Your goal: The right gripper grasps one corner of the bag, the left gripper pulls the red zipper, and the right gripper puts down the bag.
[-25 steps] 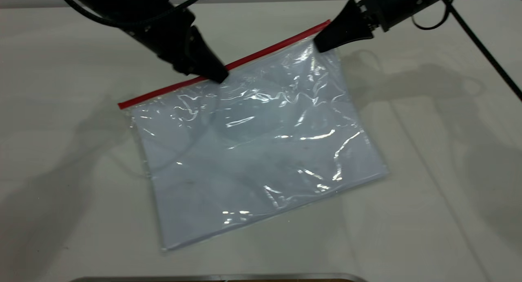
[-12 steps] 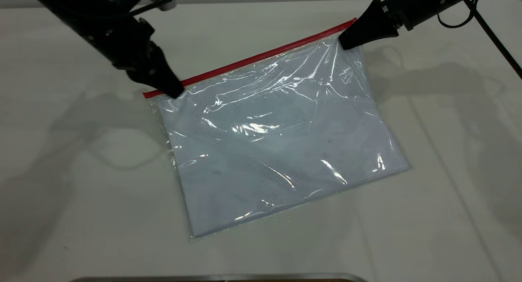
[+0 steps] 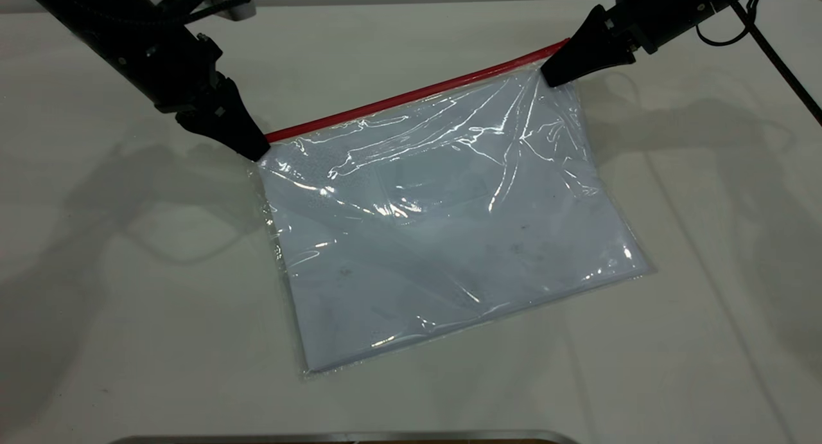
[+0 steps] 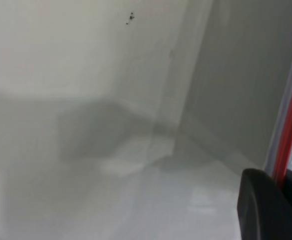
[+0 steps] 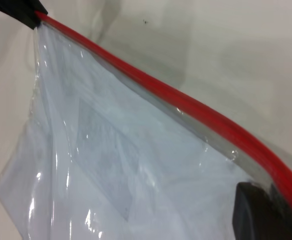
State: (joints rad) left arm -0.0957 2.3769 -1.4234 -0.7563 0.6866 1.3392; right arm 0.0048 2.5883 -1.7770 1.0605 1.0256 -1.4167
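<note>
Exterior view: right pincer (image 3: 557,74) clamps bag (image 3: 449,219) corner — left pincer (image 3: 253,150) pinching red zipper (image 3: 411,97).

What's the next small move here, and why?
Probably the left hand lets go and backs off: it sits at the far left end of the red zipper, so the pull looks finished. The right hand pinches the opposite corner and holds that edge of the bag raised; lowering it to the table would follow.
</note>
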